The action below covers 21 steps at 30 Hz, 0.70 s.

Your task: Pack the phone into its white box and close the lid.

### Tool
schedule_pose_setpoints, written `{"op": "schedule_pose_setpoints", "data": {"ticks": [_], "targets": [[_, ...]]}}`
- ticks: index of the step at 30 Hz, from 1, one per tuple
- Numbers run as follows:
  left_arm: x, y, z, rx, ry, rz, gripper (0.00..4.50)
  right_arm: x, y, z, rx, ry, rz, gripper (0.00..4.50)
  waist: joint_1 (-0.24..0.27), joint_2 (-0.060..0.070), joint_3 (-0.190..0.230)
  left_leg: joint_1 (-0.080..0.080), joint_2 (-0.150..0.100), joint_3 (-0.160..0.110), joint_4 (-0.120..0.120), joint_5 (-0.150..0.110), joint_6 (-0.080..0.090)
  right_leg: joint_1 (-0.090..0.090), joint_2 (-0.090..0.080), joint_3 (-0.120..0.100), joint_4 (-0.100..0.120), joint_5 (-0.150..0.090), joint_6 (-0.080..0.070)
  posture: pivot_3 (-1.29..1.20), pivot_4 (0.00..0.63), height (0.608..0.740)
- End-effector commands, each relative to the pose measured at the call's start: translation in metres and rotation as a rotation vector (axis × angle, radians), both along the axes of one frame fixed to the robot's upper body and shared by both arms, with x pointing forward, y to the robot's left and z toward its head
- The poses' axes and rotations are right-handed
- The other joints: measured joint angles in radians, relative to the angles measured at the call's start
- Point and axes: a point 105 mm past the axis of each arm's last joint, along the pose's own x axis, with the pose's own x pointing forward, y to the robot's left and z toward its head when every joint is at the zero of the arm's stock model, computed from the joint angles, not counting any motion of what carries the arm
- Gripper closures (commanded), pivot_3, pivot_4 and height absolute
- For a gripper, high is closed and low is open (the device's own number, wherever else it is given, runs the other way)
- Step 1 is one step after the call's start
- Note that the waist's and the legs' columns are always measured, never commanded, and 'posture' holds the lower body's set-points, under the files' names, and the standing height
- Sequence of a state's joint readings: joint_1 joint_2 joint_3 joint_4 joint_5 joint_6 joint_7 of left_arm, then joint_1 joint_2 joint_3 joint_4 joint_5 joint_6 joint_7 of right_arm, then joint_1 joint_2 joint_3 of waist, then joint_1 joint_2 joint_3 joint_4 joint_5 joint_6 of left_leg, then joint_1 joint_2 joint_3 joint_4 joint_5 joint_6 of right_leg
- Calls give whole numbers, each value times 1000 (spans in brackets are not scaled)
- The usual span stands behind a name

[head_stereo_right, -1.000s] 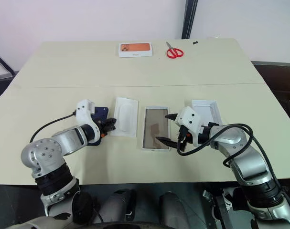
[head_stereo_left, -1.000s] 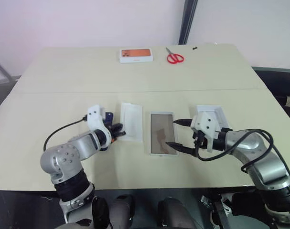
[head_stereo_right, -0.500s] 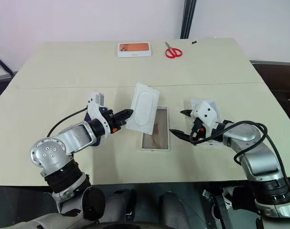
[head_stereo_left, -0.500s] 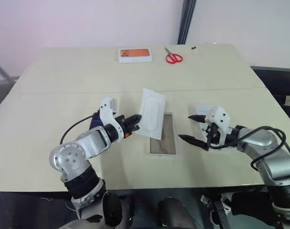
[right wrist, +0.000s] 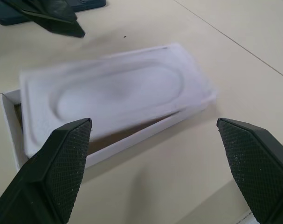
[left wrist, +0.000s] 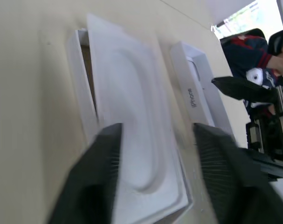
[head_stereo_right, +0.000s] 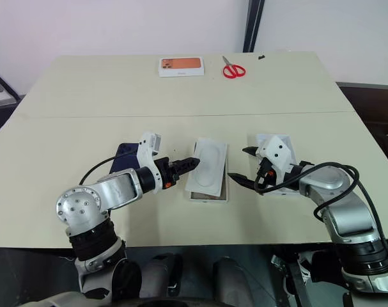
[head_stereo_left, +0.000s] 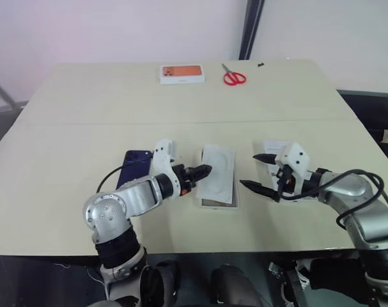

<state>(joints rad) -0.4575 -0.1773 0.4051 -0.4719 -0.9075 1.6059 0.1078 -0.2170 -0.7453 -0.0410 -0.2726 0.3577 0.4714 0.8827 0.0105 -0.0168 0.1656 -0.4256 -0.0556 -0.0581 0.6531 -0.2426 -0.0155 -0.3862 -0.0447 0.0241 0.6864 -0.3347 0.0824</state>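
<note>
Head views: left gripper [head_stereo_right: 195,162] spread, tips at the edge of a white insert [head_stereo_right: 208,167] lying askew on the white box [head_stereo_right: 208,196]; phone [head_stereo_right: 124,157] flat on the table [head_stereo_right: 85,102] behind that arm; right gripper [head_stereo_right: 245,166] wide open, just right of the box, lid [head_stereo_right: 280,143] beneath its wrist.

Left wrist view: fingers [left wrist: 99,172] parted over the insert, box rim alongside, lid [left wrist: 199,95] just beyond.

Right wrist view: open fingers [right wrist: 62,158] facing insert and box [right wrist: 8,119], phone [right wrist: 20,16] beyond.
</note>
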Motion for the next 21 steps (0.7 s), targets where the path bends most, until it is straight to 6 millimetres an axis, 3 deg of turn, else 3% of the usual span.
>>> {"op": "schedule_pose_setpoints", "data": {"ticks": [1,3,6,10,13,17,21], "targets": [[-4,6,6,-8,-37,-16,599,0,12,15,11,-61,43,0,1,0,0,0,0,0,0,0,0,0,0,0,0,0,0,0,150,740],[1,25,9,5,-58,32,599,-1,20,18,35,-49,66,0,0,0,0,0,0,0,0,0,-1,0,0,0,0,0,0,0,150,740],[7,52,21,47,-149,99,527,1,30,19,29,-29,82,769,-2,0,0,0,0,0,-1,1,-1,-1,0,0,0,0,0,0,150,740],[4,78,26,235,-280,99,527,6,46,15,-4,-11,85,2807,-4,1,0,0,0,0,-1,2,-3,-2,0,0,0,0,0,0,150,740],[-4,87,29,358,-419,49,527,24,52,5,-61,-9,-3,4415,-1,1,-1,0,0,0,-2,2,-3,-2,0,1,0,0,0,0,150,740],[-21,95,26,474,-612,-48,527,45,63,-3,-138,-31,-86,4470,-1,2,-1,0,0,0,-3,2,-4,-2,-2,1,-1,0,-1,0,150,740],[-31,104,14,536,-679,-115,527,60,74,-4,-162,-55,-124,4470,0,2,-1,0,0,0,-5,2,-4,-3,-2,1,-3,0,-1,0,150,740]]}}
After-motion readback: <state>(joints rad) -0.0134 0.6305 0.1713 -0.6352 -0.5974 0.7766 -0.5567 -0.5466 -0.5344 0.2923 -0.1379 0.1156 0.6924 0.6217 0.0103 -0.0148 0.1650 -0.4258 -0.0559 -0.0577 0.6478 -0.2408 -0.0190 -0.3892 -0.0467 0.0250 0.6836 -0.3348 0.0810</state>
